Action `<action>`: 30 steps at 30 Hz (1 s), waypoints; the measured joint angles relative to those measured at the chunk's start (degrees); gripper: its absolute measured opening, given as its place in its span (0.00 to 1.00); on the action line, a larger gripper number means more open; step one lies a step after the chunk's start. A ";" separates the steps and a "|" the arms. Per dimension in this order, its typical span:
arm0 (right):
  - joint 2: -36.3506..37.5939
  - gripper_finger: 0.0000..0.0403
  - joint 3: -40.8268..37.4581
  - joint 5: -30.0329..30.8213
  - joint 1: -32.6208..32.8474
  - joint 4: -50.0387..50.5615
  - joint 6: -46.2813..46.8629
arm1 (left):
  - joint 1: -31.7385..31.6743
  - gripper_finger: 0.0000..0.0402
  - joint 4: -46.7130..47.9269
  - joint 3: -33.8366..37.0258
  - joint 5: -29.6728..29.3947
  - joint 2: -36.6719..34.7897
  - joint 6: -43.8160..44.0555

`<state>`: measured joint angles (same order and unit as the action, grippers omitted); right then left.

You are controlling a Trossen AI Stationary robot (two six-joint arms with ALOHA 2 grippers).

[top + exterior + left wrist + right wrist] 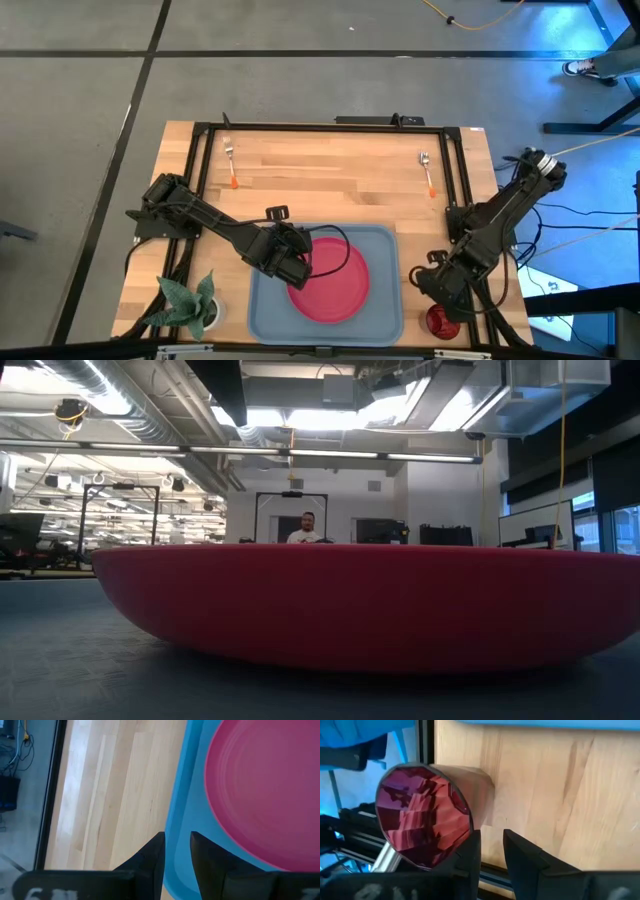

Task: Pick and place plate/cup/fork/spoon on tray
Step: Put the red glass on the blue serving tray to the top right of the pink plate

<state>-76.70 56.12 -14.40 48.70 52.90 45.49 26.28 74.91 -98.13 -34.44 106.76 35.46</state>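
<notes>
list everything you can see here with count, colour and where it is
plate: 1, pinkish-red, lying on the tray
tray: 1, grey-blue, near edge of the table, centre
cup: 1, dark red, near right corner, off the tray
fork: 1, silver head, orange handle, far left of the table
spoon: 1, silver bowl, orange handle, far right
plant: 1, green, near left corner
table: 1, light wood
person: 1, in the room behind
left gripper: dark, over the tray's left part, beside the plate
right gripper: dark, next to the cup

Pinkish-red plate, grey-blue tray, dark red cup; fork & spoon w/ orange handles; light wood tabletop.
</notes>
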 joint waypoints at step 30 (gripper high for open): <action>-0.42 0.22 0.00 -0.70 0.31 -3.45 2.32 | 0.00 0.21 -0.81 -0.02 0.04 0.00 -0.03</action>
<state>-77.12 56.12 -15.09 49.01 49.45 47.81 26.28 74.11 -98.15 -34.40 106.76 35.43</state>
